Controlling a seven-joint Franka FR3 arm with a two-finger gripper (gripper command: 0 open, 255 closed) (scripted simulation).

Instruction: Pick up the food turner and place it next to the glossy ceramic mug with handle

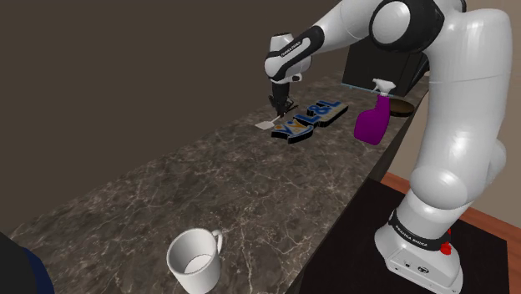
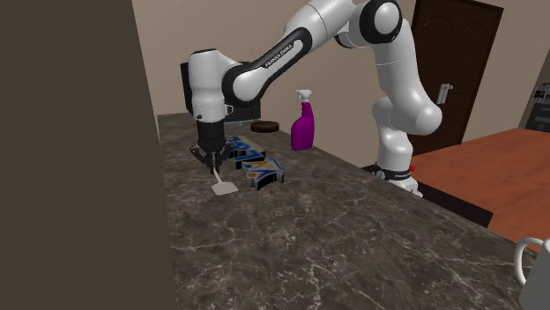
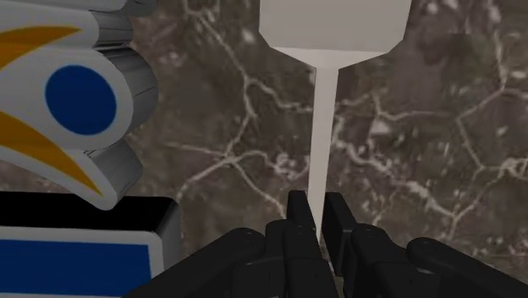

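- The tool [image 3: 320, 222] is clamped shut on the thin handle of the food turner [image 3: 325, 118]. In the wrist view both black fingers [image 3: 298, 233] press against the white stem from either side.
- The turner is plain white, and its flat blade points away from the tool, over the dark marbled desk [image 3: 406, 169].
- From the shoulder view, the tool [image 1: 280, 104] hangs straight down off the white arm [image 1: 367, 25] at the far end of the desk [image 1: 209, 184]. The food turner [image 1: 267, 124] has its blade right down at the surface. Honestly can't tell whether it's touching or just off it.
- In the second exterior view the tool [image 2: 210, 158] has the food turner [image 2: 223, 188] slanting down from it, blade low over the desk [image 2: 335, 229].
- Just beside the turner is a chunky blue and white block-letter sign [image 1: 311, 119] with orange bits, lying flat. It also shows in the second exterior view [image 2: 256, 167] and the wrist view [image 3: 68, 102].
- A purple spray bottle [image 1: 374, 117] stands upright past the sign, near the desk's far edge. There it is again [image 2: 303, 126] in the second exterior view.
- The mug [image 1: 204, 280] is white, upright, handle out to the side. It sits at the near end of the desk in the shoulder view, well apart from the turner. In the second exterior view it [image 2: 538, 282] peeks in at the lower right edge.
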